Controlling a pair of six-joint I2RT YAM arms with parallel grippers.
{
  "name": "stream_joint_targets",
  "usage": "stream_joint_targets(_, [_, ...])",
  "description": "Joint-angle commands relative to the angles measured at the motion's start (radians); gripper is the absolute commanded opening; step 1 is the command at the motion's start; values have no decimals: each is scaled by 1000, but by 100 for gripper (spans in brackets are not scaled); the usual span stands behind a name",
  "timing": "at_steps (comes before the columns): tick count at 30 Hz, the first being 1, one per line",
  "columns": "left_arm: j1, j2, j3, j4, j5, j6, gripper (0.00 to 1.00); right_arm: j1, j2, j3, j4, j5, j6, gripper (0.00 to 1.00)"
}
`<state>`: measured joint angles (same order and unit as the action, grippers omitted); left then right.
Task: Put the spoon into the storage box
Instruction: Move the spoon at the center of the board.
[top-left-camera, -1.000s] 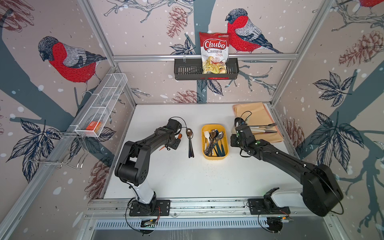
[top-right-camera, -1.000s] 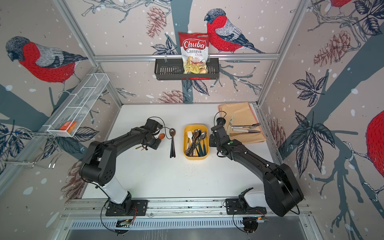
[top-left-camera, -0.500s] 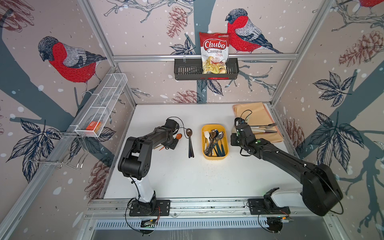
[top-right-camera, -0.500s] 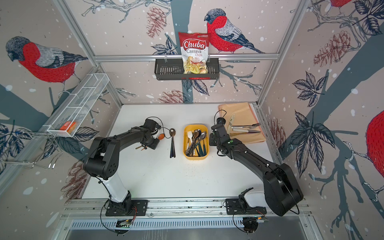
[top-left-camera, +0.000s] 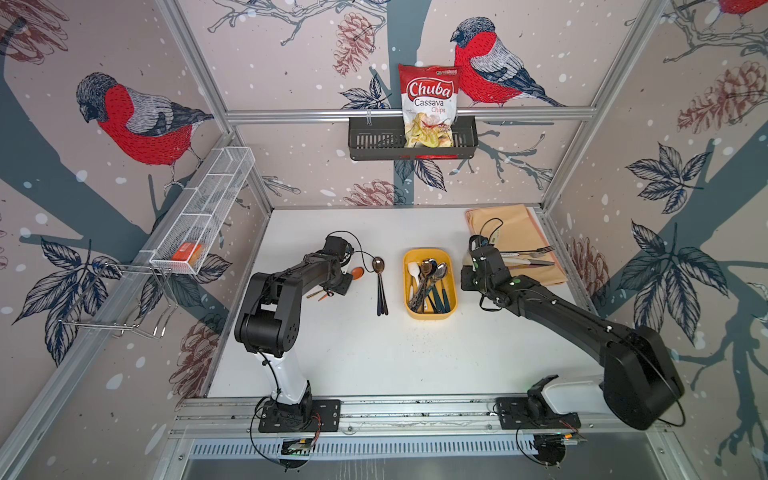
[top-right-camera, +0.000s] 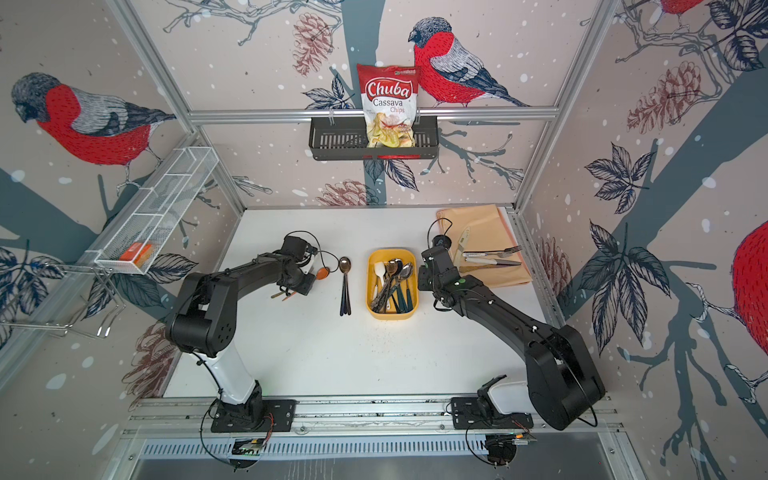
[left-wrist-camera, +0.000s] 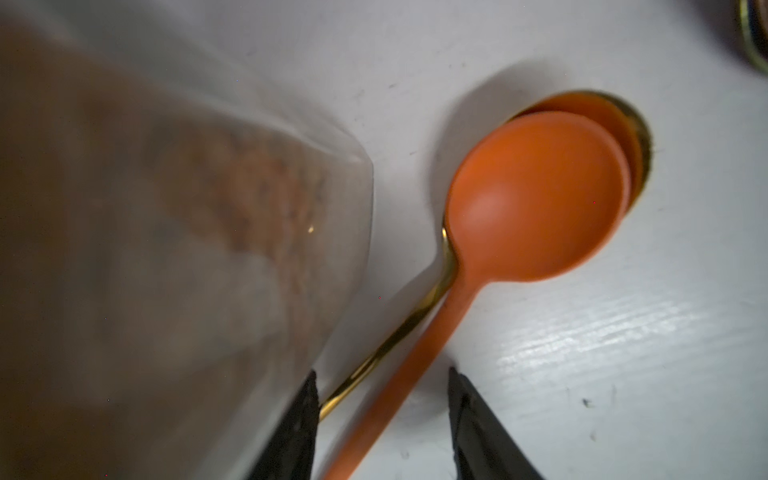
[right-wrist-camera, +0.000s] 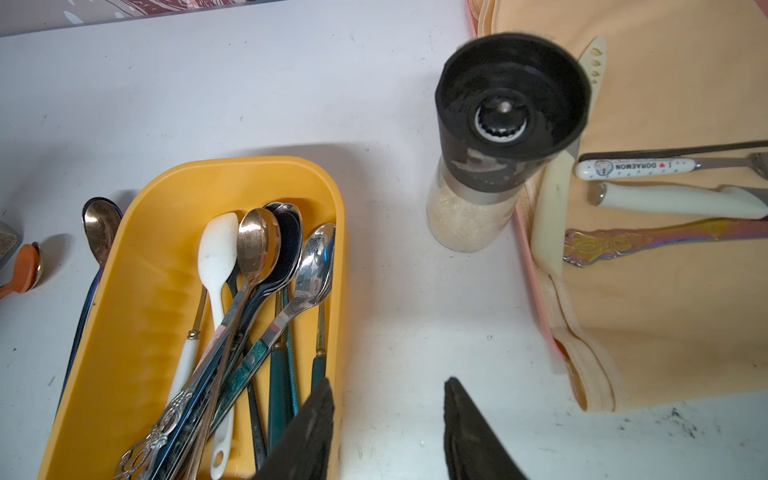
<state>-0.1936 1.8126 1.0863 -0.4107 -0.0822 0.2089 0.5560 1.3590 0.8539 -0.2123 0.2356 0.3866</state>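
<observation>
An orange spoon (left-wrist-camera: 540, 195) lies on the white table with its bowl over the bowl of a gold spoon (left-wrist-camera: 390, 345). My left gripper (left-wrist-camera: 382, 415) is open, its fingers down on either side of both handles. In both top views the orange bowl (top-left-camera: 357, 272) (top-right-camera: 322, 273) pokes out beside the left gripper (top-left-camera: 338, 286). The yellow storage box (top-left-camera: 428, 252) (right-wrist-camera: 249, 164) holds several spoons. My right gripper (right-wrist-camera: 386, 415) is open and holds nothing, raised over the table by the box's right wall.
Two dark-handled spoons (top-left-camera: 380, 286) lie between the left gripper and the box. A salt grinder (right-wrist-camera: 498, 141) stands by a beige cloth (top-left-camera: 523, 232) carrying a fork and knives. A blurred glass jar (left-wrist-camera: 187, 249) stands close beside the left gripper.
The left arm's elbow has swung slightly while its gripper stays over the orange and gold spoons. The right arm has not moved.
</observation>
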Motion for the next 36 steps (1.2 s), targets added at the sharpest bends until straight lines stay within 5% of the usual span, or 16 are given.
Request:
stream_joint_targets(1, [8,22,9,-4,-31,7,52,-1,2,9,-16,10,-18,45])
stream_joint_targets(36, [2,121,15,-96,169,-51,46,3,6,17,-26,19,0,45])
